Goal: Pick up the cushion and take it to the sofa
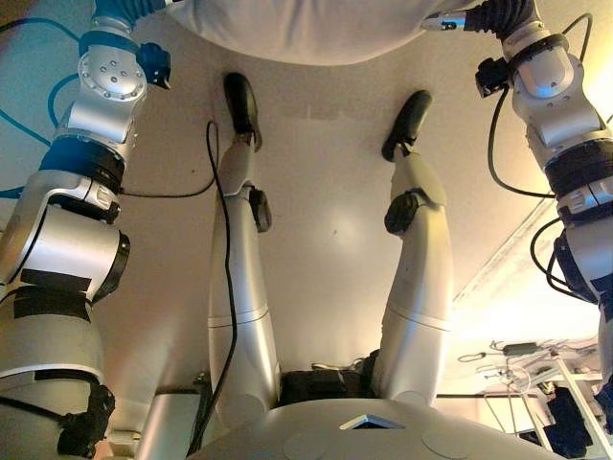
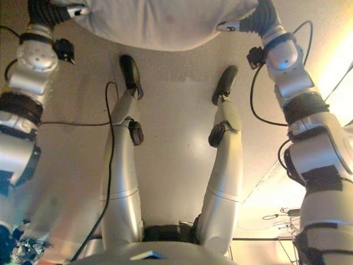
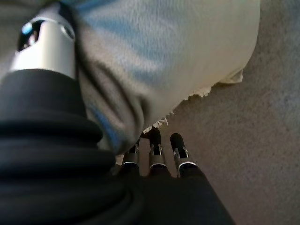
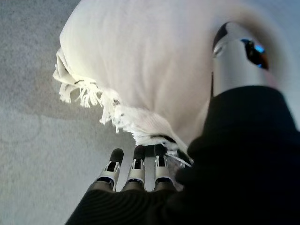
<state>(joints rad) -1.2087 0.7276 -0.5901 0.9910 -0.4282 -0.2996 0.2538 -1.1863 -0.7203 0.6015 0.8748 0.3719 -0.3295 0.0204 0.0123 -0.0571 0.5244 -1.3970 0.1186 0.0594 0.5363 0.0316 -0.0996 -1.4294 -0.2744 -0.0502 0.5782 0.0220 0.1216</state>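
Note:
A cream cushion (image 1: 306, 29) with a fringed edge hangs above the floor at the far edge of the eye views, between my two hands. My left hand (image 2: 47, 11) holds its left end and my right hand (image 2: 253, 22) holds its right end. In the left wrist view the cushion (image 3: 164, 56) sits between my thumb and my straight fingers (image 3: 157, 157). In the right wrist view the cushion (image 4: 150, 61) is pinched the same way, its fringe over my fingers (image 4: 136, 168). No sofa is in view.
Pale floor (image 1: 326, 192) lies below the cushion. A white wire rack with cables (image 1: 536, 369) stands at the lower right. A crumpled shiny object (image 2: 22, 248) lies at the lower left.

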